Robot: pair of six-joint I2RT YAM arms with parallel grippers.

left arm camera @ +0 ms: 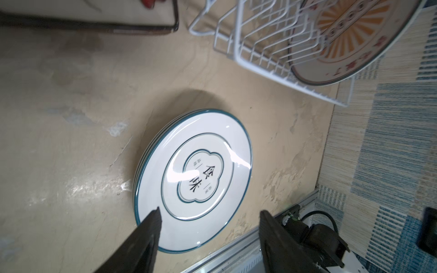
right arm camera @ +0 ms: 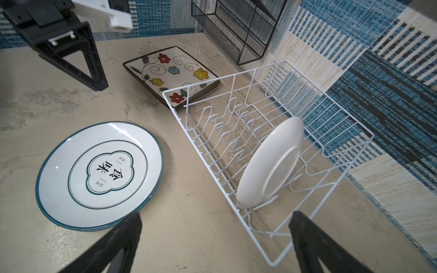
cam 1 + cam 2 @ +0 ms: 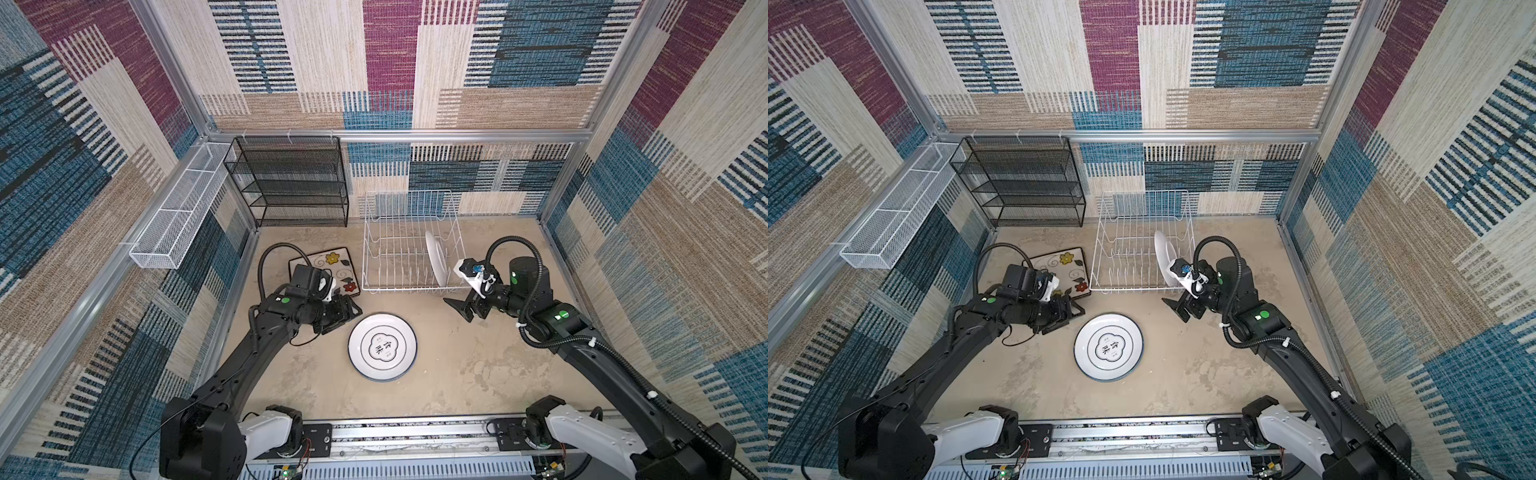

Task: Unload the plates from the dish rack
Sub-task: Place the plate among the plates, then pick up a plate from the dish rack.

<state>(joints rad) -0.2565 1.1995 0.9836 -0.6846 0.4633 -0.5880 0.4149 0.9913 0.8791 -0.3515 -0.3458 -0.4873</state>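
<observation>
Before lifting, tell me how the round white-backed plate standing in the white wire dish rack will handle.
The round plate looks rigid and glossy, so it may slip in the right gripper. It stands on edge among tines of the dish rack; a sideways nudge could tip it. Probably ceramic: dropping likely chips it.

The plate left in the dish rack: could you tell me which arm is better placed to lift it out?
Probably the right: the plate stands at the dish rack end nearest the right gripper, open and empty; the left gripper sits farther off.
</observation>
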